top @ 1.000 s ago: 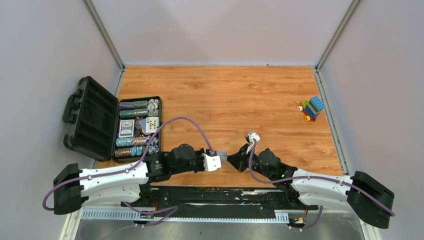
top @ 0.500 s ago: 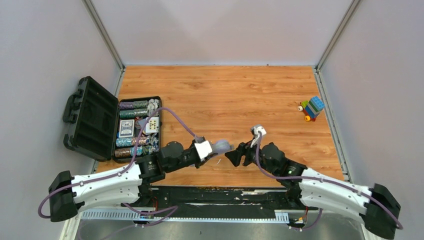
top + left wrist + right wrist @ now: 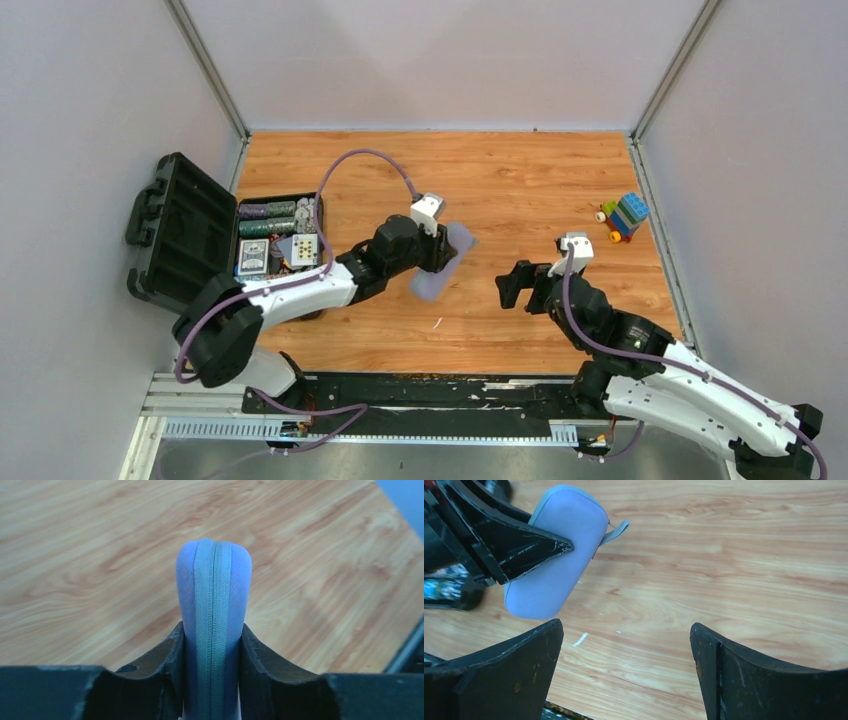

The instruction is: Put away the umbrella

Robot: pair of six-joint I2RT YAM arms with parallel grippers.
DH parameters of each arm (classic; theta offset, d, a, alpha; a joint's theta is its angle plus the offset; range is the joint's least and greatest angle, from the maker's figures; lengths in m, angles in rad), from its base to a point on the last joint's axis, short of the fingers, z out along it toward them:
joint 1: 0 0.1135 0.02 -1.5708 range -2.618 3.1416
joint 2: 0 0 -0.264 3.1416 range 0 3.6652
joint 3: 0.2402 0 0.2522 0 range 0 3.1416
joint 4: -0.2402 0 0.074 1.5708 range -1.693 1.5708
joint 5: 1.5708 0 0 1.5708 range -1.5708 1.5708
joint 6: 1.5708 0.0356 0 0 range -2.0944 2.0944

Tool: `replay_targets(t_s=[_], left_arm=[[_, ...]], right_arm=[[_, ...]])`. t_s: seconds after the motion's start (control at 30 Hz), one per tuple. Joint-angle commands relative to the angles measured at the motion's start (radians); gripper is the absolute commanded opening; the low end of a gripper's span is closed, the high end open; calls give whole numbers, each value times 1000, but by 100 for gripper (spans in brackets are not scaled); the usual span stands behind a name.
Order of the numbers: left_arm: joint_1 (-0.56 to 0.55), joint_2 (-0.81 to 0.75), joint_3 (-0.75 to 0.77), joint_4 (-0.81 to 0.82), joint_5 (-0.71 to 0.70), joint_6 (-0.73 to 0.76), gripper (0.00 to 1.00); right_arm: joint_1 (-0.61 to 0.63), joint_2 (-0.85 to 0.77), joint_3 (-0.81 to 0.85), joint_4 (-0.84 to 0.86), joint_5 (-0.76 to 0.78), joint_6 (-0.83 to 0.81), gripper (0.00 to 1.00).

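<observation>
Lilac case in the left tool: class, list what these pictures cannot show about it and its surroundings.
- Inside the case: zipped shut; umbrella seen in no view.
- Left wrist view: case's near end cut by bottom edge, sides covered by left tool.
- Top view: print on cards in black box too small.

A lilac-blue case (image 3: 213, 595) is held edge-on in the left gripper (image 3: 212, 629), with both its flat sides pressed by the black fingers (image 3: 165, 656). A zip (image 3: 214, 645) is seen running up its middle to the rounded top. Wooden table (image 3: 85, 555) is shown beyond it. A pale blue wall (image 3: 406, 494) is glimpsed at the top right corner.
</observation>
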State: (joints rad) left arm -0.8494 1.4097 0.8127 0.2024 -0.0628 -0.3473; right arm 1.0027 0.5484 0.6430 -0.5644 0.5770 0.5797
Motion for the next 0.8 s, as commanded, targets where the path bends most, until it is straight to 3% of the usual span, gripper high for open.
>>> replay_targets(t_s=[0.0, 0.07, 0.17, 0.2, 0.23, 0.43, 0.57, 0.77], left_arm=[[2, 107, 60, 250, 164, -183, 51], [16, 138, 82, 190, 158, -177, 71], [57, 122, 101, 104, 173, -160, 86], [68, 103, 104, 69, 165, -145, 97], [75, 76, 112, 23, 149, -121, 99], [79, -107, 209, -363, -5, 6, 100], [79, -253, 262, -598, -46, 34, 100], [79, -537, 227, -722, -50, 42, 100]], right_arm=[[4, 43, 52, -141, 43, -10, 100], [4, 74, 69, -172, 56, 27, 100], [4, 132, 108, -239, 63, 72, 100], [4, 150, 119, -254, 64, 87, 100], [4, 168, 126, -264, 64, 100, 100], [4, 209, 161, -309, 125, 220, 100], [4, 213, 194, -332, 165, 212, 100], [4, 125, 264, -316, 172, 153, 100]])
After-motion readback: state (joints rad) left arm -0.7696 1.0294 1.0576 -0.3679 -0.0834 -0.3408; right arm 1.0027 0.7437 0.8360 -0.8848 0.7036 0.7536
